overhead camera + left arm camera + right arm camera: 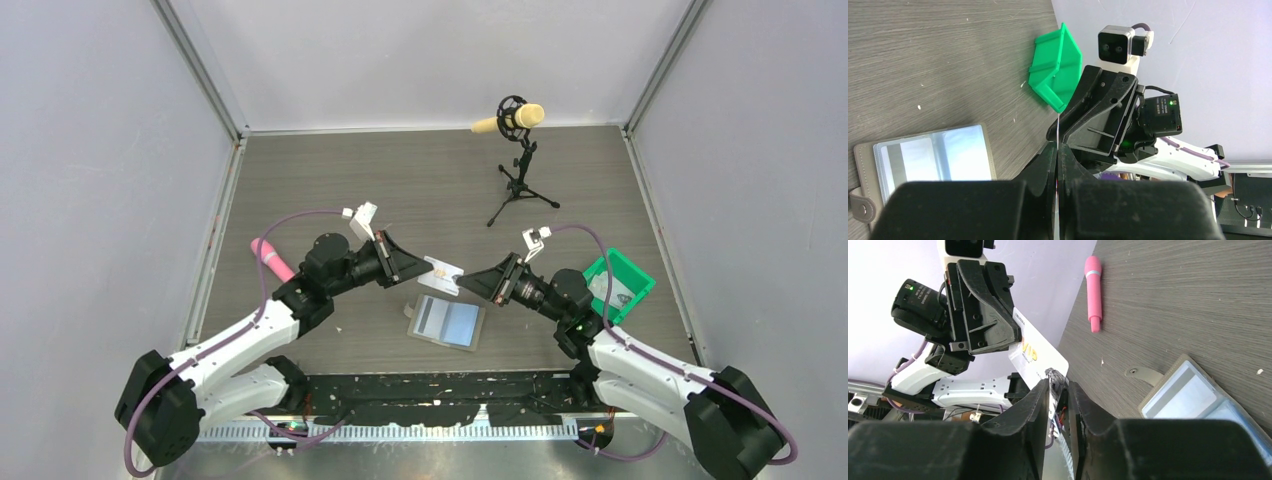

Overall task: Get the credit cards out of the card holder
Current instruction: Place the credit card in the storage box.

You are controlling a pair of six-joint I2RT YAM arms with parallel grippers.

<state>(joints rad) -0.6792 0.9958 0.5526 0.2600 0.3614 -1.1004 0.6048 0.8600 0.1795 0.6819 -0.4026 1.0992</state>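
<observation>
One pale thin card (443,270) out, clamped in left claw (421,266); right claw (467,279) closure unclear; grey-olive bifold holder (447,322) probably holds more.

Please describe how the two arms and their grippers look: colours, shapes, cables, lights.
The left arm and right arm have white shells and black joints, with a purple cable along each. The left gripper and right gripper are black with wedge-shaped jaws. The right one carries a white-cased camera and a green light.
</observation>
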